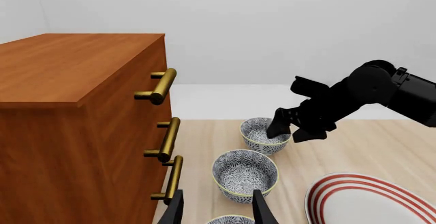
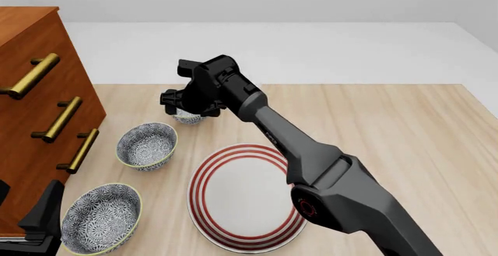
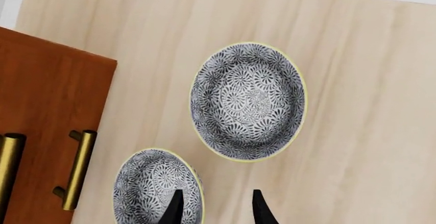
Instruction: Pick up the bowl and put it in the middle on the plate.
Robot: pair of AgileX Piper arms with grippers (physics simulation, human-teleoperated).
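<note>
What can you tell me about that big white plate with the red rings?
The large round flat white plate looks like glazed ceramic, with three concentric red rings around its rim and a plain white middle. It is the widest dish in view. It lies flat on the light wooden table, on the near side, to the right of the patterned bowls. Nothing lies on it. The black robot arm reaches across above it, hiding part of its right edge.

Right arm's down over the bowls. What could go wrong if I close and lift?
The right gripper has its open jaws astride the rim of the farthest bowl. A one-sided rim pinch may let it tilt or slip.
</note>
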